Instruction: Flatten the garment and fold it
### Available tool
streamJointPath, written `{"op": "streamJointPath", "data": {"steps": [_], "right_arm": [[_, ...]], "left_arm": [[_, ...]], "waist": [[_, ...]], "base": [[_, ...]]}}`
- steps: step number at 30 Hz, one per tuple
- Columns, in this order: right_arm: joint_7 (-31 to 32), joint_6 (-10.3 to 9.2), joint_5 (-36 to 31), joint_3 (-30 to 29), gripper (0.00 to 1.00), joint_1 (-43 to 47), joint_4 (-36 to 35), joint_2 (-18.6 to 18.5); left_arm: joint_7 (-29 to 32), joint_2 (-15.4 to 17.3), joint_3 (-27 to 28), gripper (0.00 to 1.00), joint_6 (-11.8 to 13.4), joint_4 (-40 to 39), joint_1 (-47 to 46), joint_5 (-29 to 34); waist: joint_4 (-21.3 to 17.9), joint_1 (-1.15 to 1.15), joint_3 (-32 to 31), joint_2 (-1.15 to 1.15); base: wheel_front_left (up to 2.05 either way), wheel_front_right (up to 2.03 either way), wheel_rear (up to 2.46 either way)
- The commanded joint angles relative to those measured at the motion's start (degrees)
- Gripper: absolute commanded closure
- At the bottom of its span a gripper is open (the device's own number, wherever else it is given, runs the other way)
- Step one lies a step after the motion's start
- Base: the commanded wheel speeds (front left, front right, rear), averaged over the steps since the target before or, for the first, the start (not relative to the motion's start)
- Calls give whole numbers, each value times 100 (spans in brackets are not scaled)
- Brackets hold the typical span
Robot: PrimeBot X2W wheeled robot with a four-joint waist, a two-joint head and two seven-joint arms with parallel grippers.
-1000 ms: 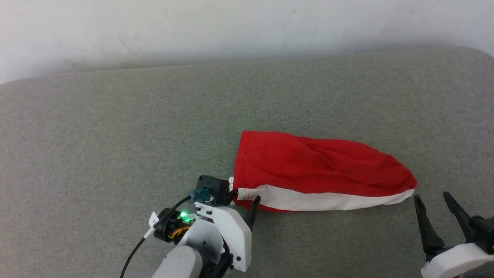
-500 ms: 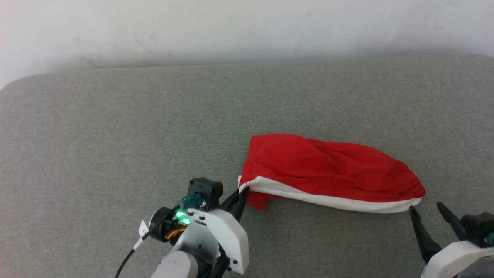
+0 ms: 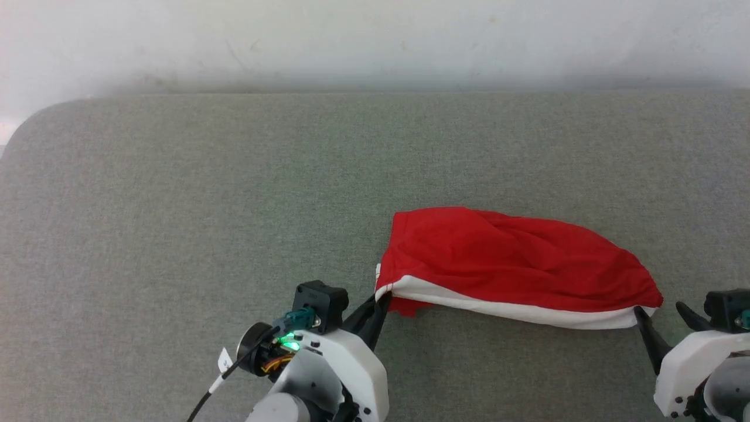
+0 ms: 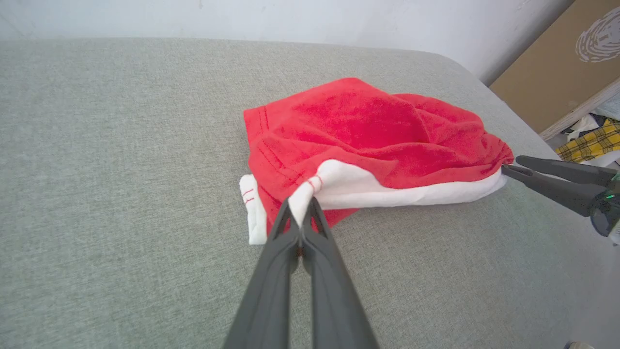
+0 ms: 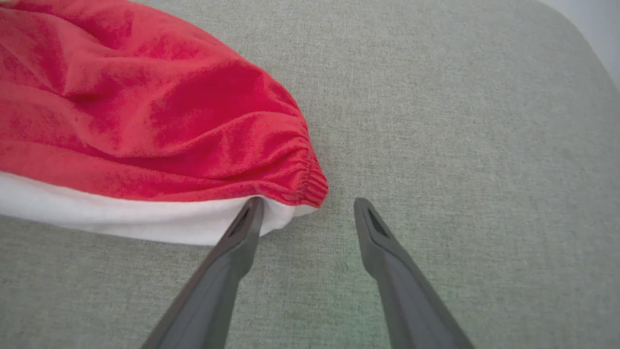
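- Left gripper: fingers closed tight on a white-band corner of the garment.
- Right gripper: fingers spread, one tip touching the garment's opposite end.
- Cable tag: writing unreadable.

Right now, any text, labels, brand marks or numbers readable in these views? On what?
No legible words or numbers anywhere.
White tag on the black cable: a dark mark, too small to read.
Brown board: a white fingerprint-like swirl, no letters.
Garment: no print, only short red stitches on its white band.
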Motion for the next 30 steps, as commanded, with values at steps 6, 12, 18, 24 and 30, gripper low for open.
{"op": "streamJointPath", "data": {"steps": [6,12,18,24,30], "right_arm": [[168,-5,-115,129,0,-220,323,52],[262,-5,-26,399,66,-260,524,30],[447,-5,188,547,100,-123,508,-98],[616,-5,733,551,100,102,-278,-344],[896,-5,1509,619,100,134,-1357,-809]], "left_arm": [[-61,-22,-66,100,45,-8,-20,-35],[-61,11,-85,100,68,-37,-5,-40],[-109,57,-47,100,105,-4,14,-63],[-218,181,69,100,154,-119,87,-88],[-257,406,240,100,170,-429,5,-54]], "waist": [[75,0,59,0],[112,0,108,0],[144,0,-12,0],[72,0,-325,0],[-44,0,-574,0]], "base": [[0,0,0],[0,0,0],[0,0,0],[0,0,0],[0,0,0]]}}
